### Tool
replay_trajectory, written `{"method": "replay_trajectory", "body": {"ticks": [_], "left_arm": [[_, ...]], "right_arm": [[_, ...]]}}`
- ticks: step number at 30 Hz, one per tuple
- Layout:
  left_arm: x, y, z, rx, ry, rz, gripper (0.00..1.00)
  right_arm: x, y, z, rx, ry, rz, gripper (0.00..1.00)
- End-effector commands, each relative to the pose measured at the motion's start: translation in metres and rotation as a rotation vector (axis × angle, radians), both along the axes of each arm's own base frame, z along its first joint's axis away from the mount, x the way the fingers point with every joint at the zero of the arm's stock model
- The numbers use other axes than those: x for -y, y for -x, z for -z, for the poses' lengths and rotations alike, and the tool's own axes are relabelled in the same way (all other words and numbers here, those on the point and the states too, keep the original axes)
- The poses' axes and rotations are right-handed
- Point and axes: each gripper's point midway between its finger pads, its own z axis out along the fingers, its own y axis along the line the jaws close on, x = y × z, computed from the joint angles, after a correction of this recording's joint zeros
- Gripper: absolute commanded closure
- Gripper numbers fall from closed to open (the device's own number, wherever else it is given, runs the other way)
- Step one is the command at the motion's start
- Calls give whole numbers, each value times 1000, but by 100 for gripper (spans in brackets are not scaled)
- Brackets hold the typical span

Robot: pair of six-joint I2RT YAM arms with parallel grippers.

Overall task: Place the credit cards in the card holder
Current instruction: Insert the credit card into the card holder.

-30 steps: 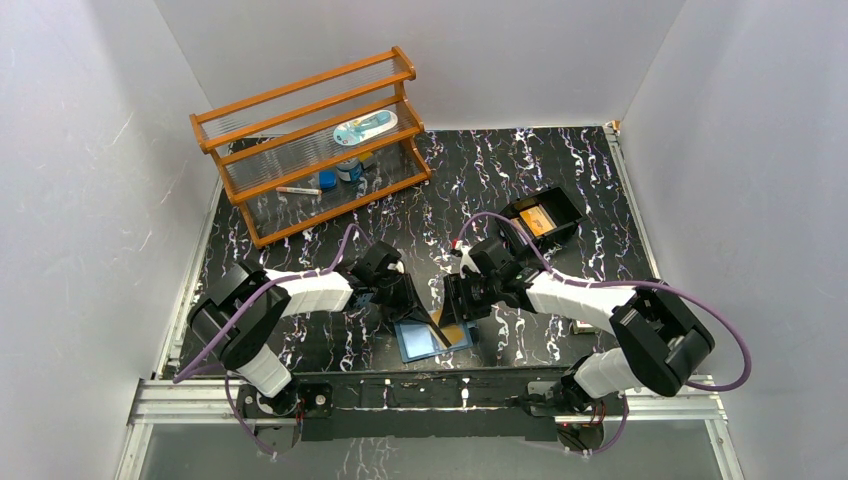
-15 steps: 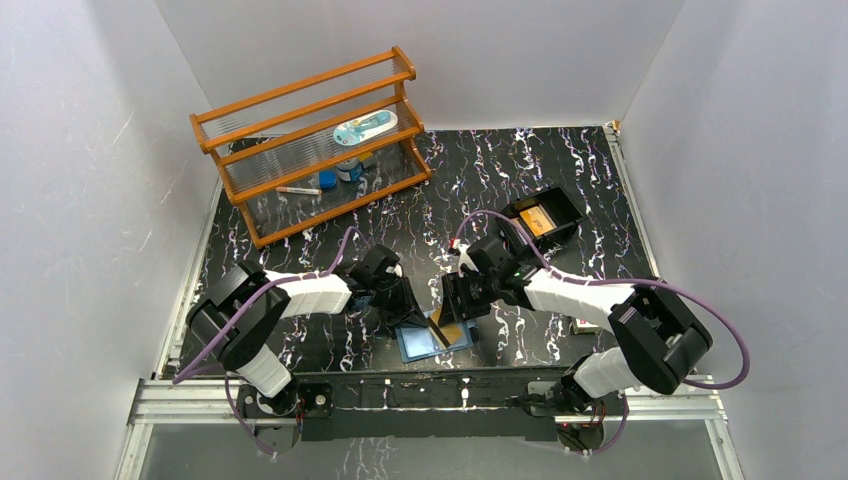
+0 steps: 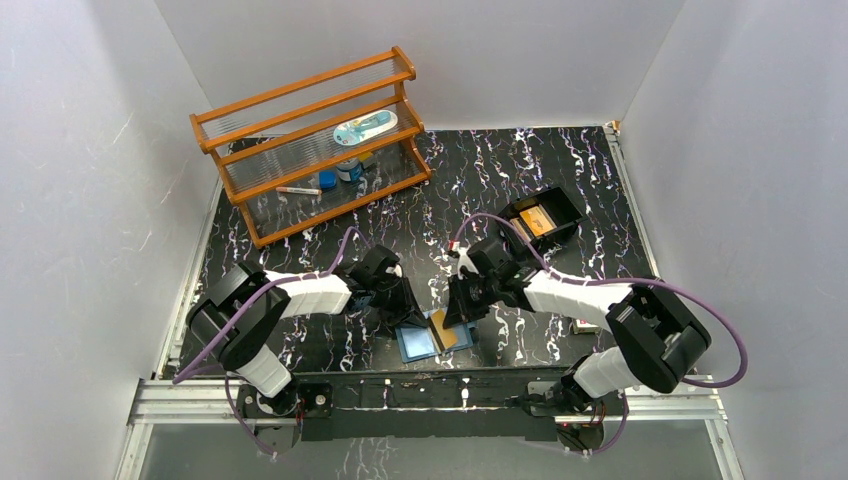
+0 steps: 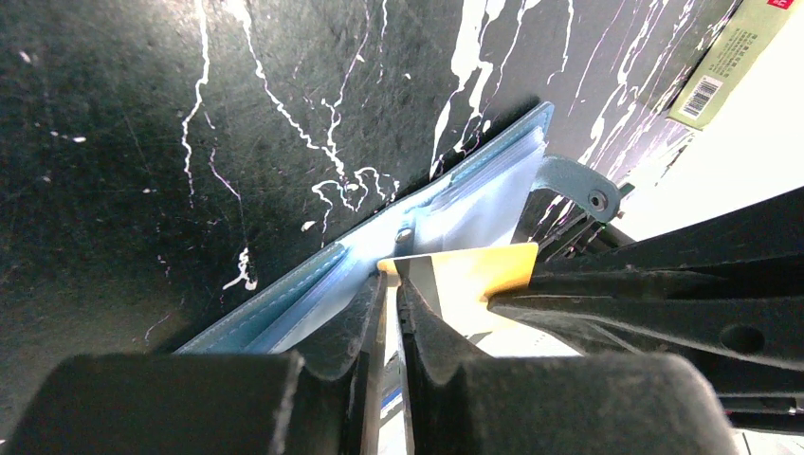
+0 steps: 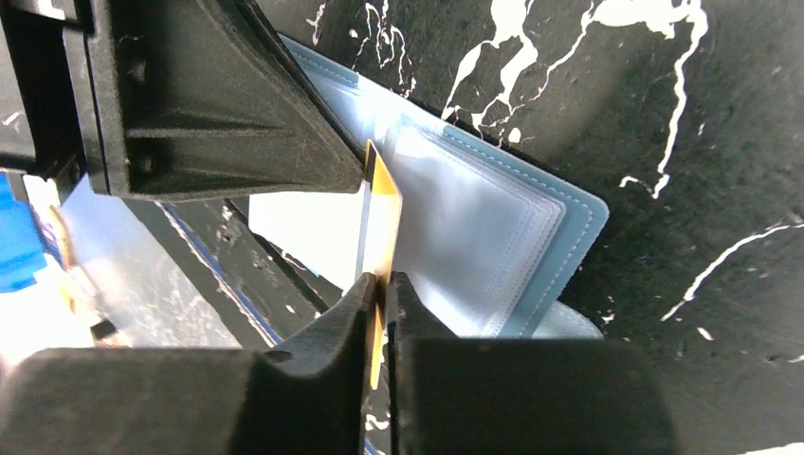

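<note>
Open card holder [image 3: 414, 344] lying flat on the desk [image 3: 560, 170] near its near edge, between the two arms, with its clear sleeves facing up. The right gripper [image 5: 379, 284] is closed on the upper part of an orange card [image 5: 384, 204] and holds it on edge over the sleeves, probably so that it can slide down into a slot. The left gripper [image 4: 399, 277] meets it from the left with its jaws nearly together. It appears to pinch the orange card's edge, most likely to steady it.

A second orange card [image 3: 537, 220] lies in the black tray [image 3: 574, 212], far and to the right.

- **Slot:** which one the card is aimed at cannot be made out.
- **Left grip:** whether it also catches a sleeve is unclear.
- **Card's lower end:** it cannot be made out clearly.
- **From above:** both grippers cover the point where card and sleeve meet.
- **Pale cards:** none shows in any view.
</note>
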Motion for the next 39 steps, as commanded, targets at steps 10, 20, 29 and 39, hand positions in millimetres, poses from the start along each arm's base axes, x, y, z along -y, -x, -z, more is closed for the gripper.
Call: {"method": "replay_trajectory", "body": {"ticks": [10, 20, 29, 39], "left_arm": [[-30, 15, -22, -21, -131, -9, 76], [-63, 41, -10, -34, -182, -28, 83], [-68, 46, 4, -44, -200, -27, 92], [-69, 47, 13, -51, -202, -31, 94]], "right_arm": [[-6, -5, 5, 36, -153, 127, 100], [-4, -10, 9, 45, -157, 188, 100], [-9, -14, 5, 49, -190, 202, 100], [-13, -11, 12, 21, -226, 211, 100]]}}
